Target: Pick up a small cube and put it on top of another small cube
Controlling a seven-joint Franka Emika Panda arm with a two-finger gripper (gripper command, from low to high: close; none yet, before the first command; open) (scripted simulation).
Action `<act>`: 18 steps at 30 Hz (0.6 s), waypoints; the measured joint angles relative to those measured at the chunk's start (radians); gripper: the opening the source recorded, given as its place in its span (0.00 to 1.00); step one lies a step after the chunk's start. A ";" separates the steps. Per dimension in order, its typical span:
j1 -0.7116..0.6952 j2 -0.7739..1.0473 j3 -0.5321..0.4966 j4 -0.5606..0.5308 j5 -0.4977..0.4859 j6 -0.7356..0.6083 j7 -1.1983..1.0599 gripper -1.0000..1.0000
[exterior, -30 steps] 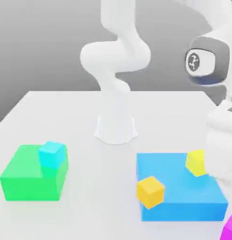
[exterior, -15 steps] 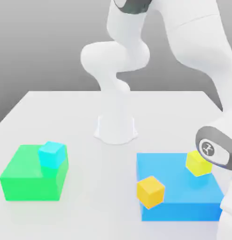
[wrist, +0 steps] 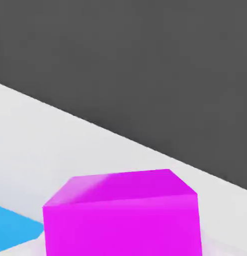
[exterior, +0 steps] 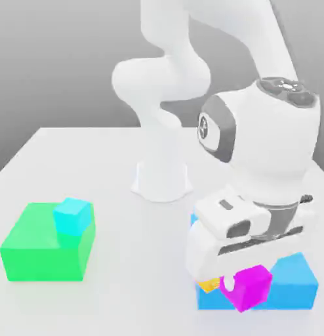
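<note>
The small magenta-pink cube [exterior: 252, 291] hangs in front of the blue block's near edge, on the exterior view's right. My gripper [exterior: 244, 283] is shut on it, with one white finger [exterior: 228, 283] showing against its side. In the hand view the same magenta cube [wrist: 123, 215] looms close, with white table behind it. The small cyan cube [exterior: 73, 216] rests on the back right corner of the green block [exterior: 33, 252], far off on the exterior view's left, untouched.
A low blue block [exterior: 297, 282] lies under my hand; a sliver of it is the blue block [wrist: 10, 232] in the hand view. Part of an orange cube [exterior: 207, 285] peeks out below the hand. The arm's base [exterior: 162, 180] stands at mid-table.
The arm swung across and up over the blue block. The magenta cube left the table's front right corner and now hangs in the gripper, further left and higher. The yellow cube is now covered.
</note>
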 joint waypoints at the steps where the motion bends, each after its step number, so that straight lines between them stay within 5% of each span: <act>1: -0.041 -0.036 -0.019 -0.026 0.000 -0.010 0.018 0.00; 15: -0.427 -0.547 -0.210 -0.385 -0.027 -0.153 0.287 0.00; 18: -0.456 -0.520 -0.230 -0.434 -0.026 -0.078 0.303 0.00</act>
